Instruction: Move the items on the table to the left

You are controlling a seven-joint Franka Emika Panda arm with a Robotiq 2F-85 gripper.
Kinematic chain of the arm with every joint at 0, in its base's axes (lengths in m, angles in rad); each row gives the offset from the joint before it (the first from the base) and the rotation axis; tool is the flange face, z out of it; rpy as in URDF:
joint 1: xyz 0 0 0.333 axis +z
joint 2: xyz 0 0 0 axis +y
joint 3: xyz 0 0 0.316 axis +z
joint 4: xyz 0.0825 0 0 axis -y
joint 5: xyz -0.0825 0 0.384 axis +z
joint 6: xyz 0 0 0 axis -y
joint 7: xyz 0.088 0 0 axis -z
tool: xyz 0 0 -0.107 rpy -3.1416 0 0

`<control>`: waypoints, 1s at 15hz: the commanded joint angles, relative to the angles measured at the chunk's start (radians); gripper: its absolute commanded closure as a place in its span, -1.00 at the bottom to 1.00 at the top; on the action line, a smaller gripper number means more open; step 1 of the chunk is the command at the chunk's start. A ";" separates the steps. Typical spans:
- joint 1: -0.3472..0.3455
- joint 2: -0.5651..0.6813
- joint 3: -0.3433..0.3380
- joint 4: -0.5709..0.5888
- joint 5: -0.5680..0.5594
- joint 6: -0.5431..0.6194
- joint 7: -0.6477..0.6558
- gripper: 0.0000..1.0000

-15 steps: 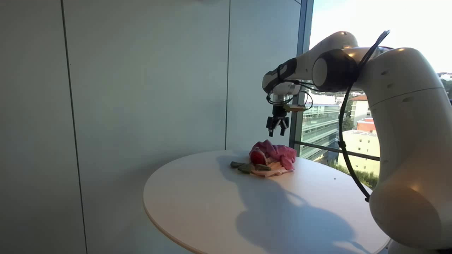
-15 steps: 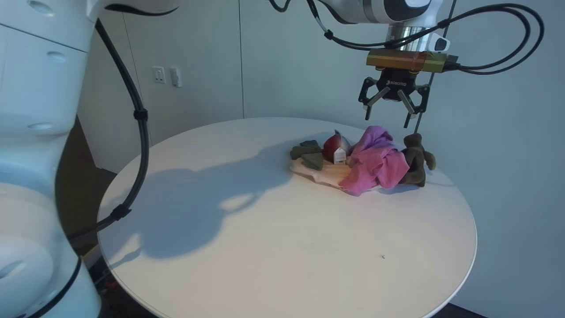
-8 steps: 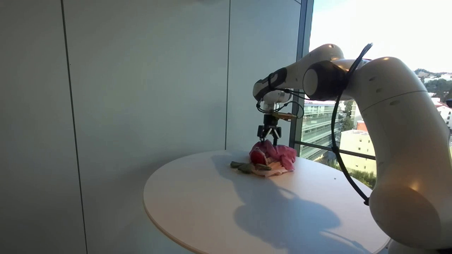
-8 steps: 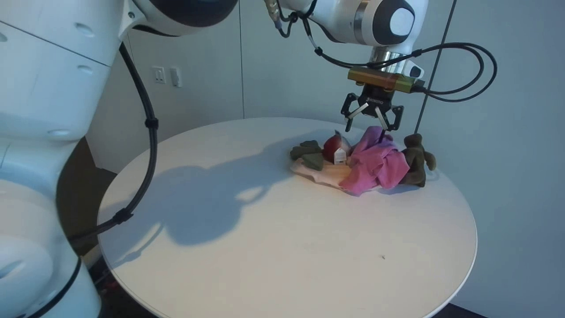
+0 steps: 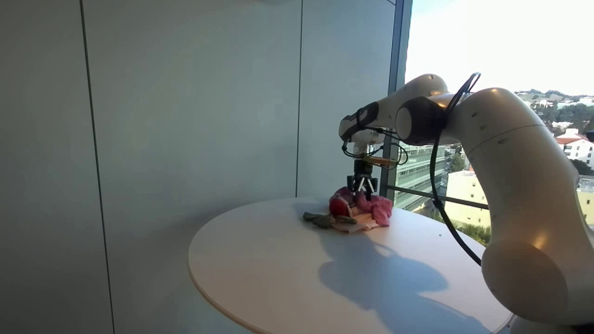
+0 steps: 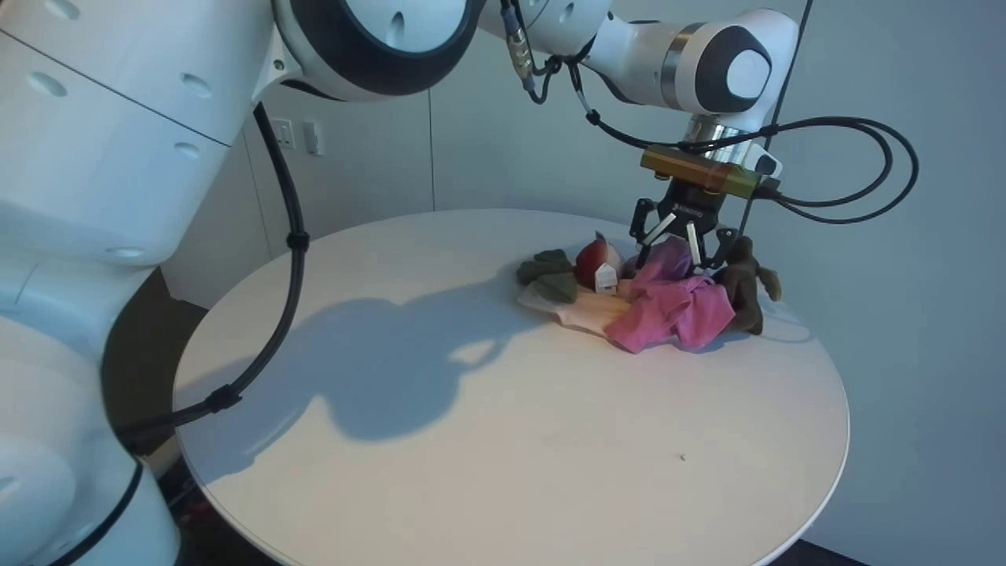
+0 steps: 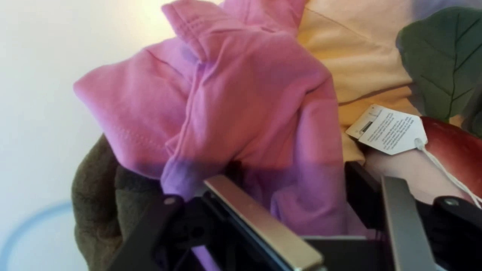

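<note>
Wrist view: claw (image 7: pixel 294 175) apart, perhaps touching pink cloth (image 7: pixel 256 94), whose edge borders roomy table (image 7: pixel 49 124)

The pink cloth (image 6: pixel 677 305) hides part of the brown toy (image 6: pixel 745 295). The white tag (image 7: pixel 389 130) is too blurred to read; a speck (image 6: pixel 682 457) on the desk (image 6: pixel 542 440) is too small to identify.

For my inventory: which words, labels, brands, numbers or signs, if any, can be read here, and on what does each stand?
No text can be read.
White tag beside the red toy: printed, but too blurred.
End effector: pale lettering, too small and blurred.
</note>
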 commanded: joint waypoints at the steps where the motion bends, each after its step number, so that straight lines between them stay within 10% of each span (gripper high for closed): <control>1: -0.031 -0.046 0.000 -0.002 0.044 -0.017 0.002 0.16; 6: -0.081 -0.129 -0.007 -0.033 0.084 -0.044 -0.014 0.82; 15: -0.145 -0.464 -0.001 -0.086 0.104 0.011 -0.221 0.82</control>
